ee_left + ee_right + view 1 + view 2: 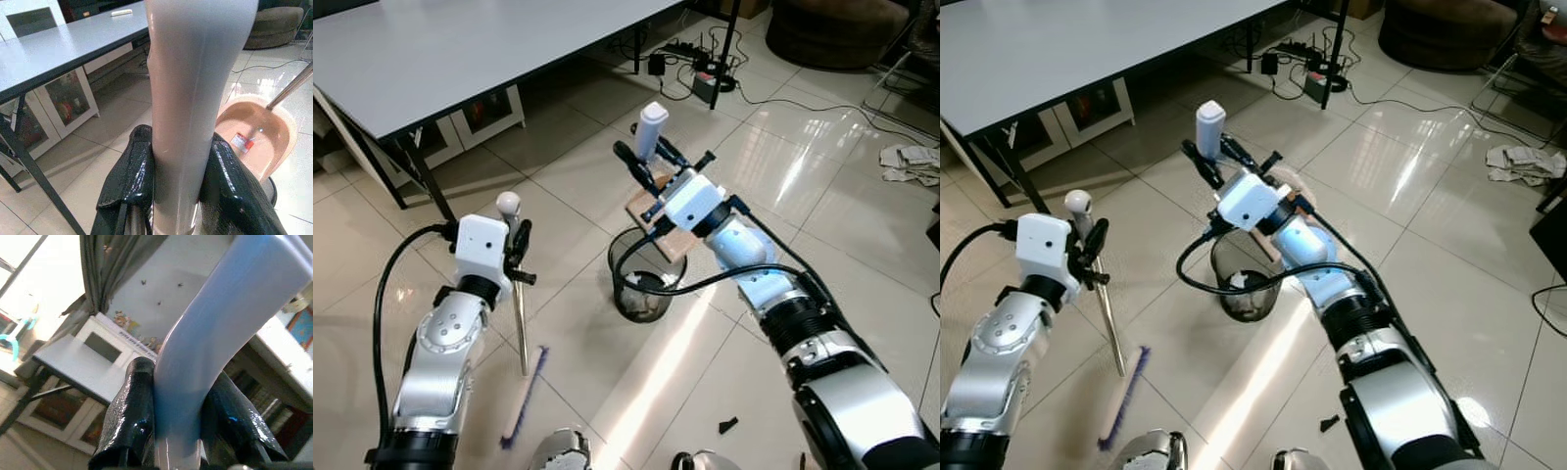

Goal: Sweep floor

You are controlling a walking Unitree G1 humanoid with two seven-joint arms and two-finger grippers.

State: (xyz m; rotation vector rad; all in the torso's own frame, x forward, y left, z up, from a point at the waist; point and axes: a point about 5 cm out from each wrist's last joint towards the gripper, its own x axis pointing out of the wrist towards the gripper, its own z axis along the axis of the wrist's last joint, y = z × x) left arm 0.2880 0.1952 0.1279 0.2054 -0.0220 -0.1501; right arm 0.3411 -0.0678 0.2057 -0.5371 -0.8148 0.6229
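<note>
My left gripper (519,257) is shut on the broom handle (509,204), a metal rod with a white knob on top. Its purple brush (524,397) rests on the tiles by my feet. In the left wrist view the black fingers (127,181) clamp the pale handle (190,98). My right gripper (641,162) is shut on the white dustpan handle (651,125). The tan dustpan (677,245) hangs tilted over a black mesh bin (625,257). A small red-and-white scrap (242,142) lies in the pan (274,122).
A grey table (460,49) with black legs (426,176) stands at the back left, with a low cabinet (489,113) under it. A power strip and cables (705,70) lie behind the bin. Crumpled paper (911,162) is far right. A small black bit (728,425) lies near my right arm.
</note>
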